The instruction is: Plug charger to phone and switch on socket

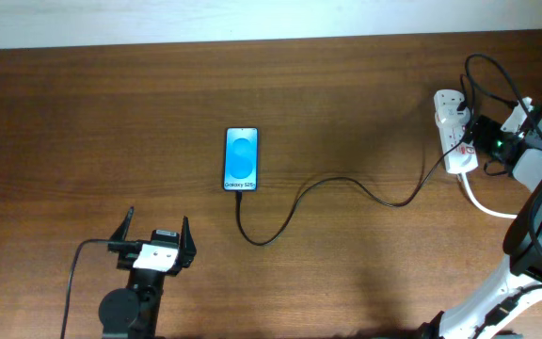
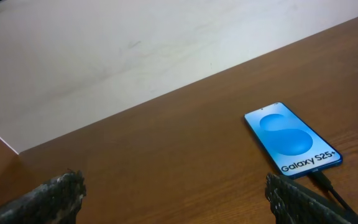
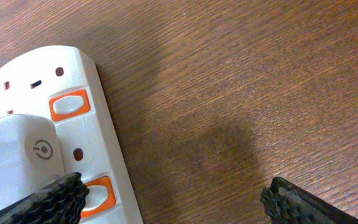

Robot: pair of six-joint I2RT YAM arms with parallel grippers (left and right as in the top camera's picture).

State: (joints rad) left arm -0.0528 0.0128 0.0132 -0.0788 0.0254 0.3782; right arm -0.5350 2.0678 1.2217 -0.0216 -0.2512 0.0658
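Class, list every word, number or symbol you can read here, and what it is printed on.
"Galaxy S25+": on the screen of the phone, at its cable end.
Power symbol (circle with a stroke): on the white plug sitting in the power strip.
Other markings on the power strip: too small to read.

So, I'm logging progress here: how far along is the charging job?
Done: the charger looks plugged into the bottom of the phone. In hand: the right gripper, open, hangs over the socket with one finger by an orange switch. To do: pressing that switch; whether it is on, I cannot tell.
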